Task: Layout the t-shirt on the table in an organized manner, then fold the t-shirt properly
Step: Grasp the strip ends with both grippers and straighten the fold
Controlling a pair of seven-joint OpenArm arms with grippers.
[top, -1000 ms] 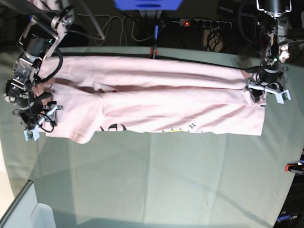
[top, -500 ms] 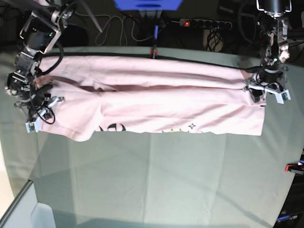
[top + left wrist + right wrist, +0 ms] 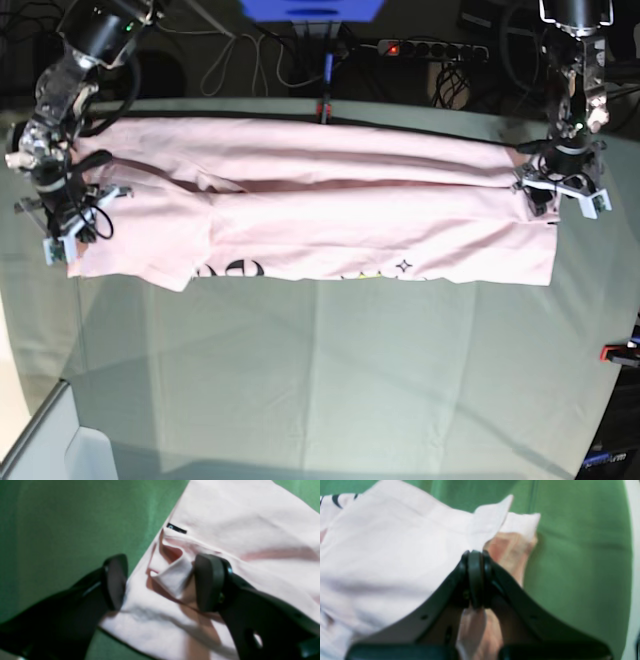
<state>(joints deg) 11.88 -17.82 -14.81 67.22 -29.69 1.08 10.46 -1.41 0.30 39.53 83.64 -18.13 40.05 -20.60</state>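
The pale pink t-shirt lies folded into a long band across the far half of the table, with black lettering showing at its near edge. At the band's left end, my right gripper is shut on the t-shirt. In the right wrist view its pads are pressed together over the cloth. At the right end my left gripper stands open. Its fingers straddle a small raised fold of the shirt without pinching it.
A power strip, cables and a blue object lie behind the table's far edge. A red clamp sits on that edge, another at the right. A white bin stands at the near left corner.
My right gripper has shut on the shirt's left end and moved left and farther back, drawing that edge leftward. The left gripper has stayed open and in place.
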